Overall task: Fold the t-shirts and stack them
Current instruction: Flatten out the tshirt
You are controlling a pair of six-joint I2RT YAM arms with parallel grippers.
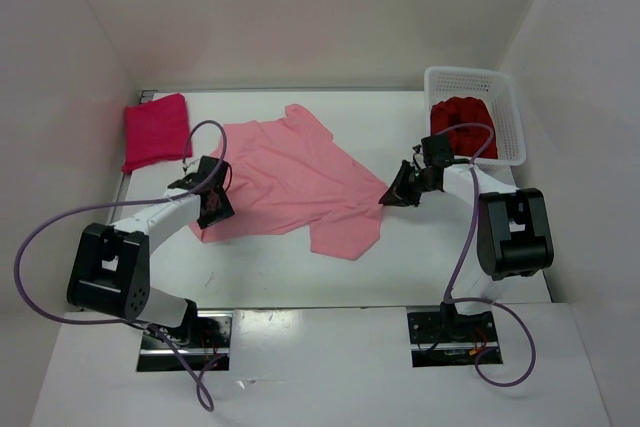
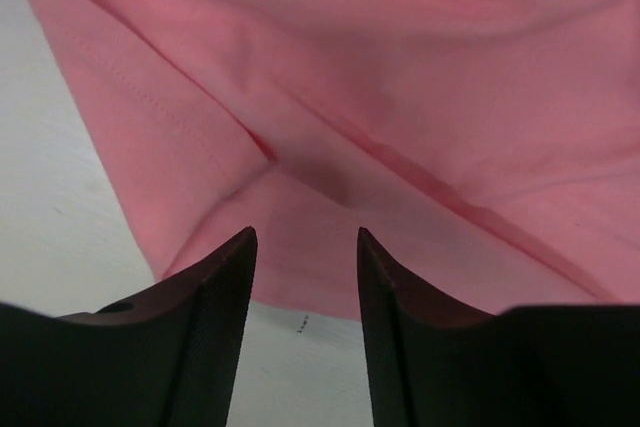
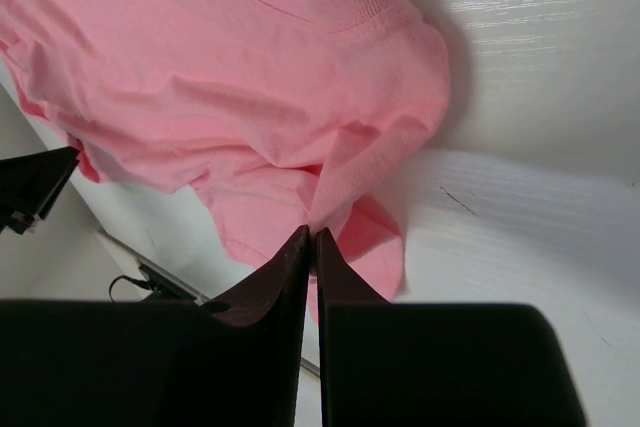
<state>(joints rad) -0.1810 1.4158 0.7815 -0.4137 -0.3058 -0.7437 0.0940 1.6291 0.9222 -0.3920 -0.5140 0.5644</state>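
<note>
The salmon pink t-shirt [image 1: 290, 182] lies spread and rumpled on the table's middle. My left gripper [image 1: 214, 209] is open, its jaws over the shirt's near-left edge [image 2: 300, 267] with nothing between them. My right gripper [image 1: 388, 197] is shut on a pinch of the pink shirt's right edge [image 3: 340, 182], lifting it slightly. The magenta-red t-shirt [image 1: 156, 131] lies folded at the back left. The dark crimson t-shirt [image 1: 462, 124] is bunched inside the basket.
A white mesh basket [image 1: 505, 112] stands at the back right, close behind my right arm. White walls enclose the table on three sides. Cables loop from both arms over the near table.
</note>
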